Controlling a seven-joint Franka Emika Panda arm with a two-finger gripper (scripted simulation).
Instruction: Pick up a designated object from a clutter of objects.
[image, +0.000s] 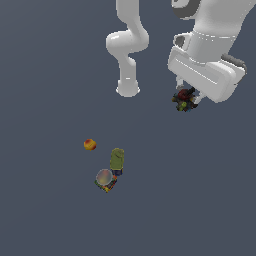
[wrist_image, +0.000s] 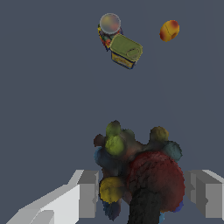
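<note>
Blackish and knobbly, flecked with red, yellow-green and blue, the designated object (image: 183, 100) sits between the jaws of the gripper (image: 185, 101), which are closed on it from both sides; in the wrist view the dark lump (wrist_image: 138, 175) fills the gap between the two pale fingers (wrist_image: 87, 192), pressed against each. In the exterior view it hangs under the white arm (image: 205, 65), well apart from the rest of the clutter and, by the look of it, clear of the surface, though its height cannot be read for certain

The step in hand appears to be the lift after the grasp, so the pick looks essentially done. What the next move calls for, in my judgement, is a steady grip: the lump is irregular, so the contact is likely on bumps rather than flats, and a jerk could let it twist or slip out

The remaining items lie together far from the gripper: the red-and-yellow ball (image: 90, 145) alone, the olive-green block (image: 117, 160) near it, and the greyish dome (image: 104, 176) on its colourful base just beside the block, possibly touching it

The table (image: 45, 215) is a plain, flat slate-grey expanse with no edge, wall or other furnishing in view; the arm's base (image: 128, 89) stands on it towards the far side
</note>
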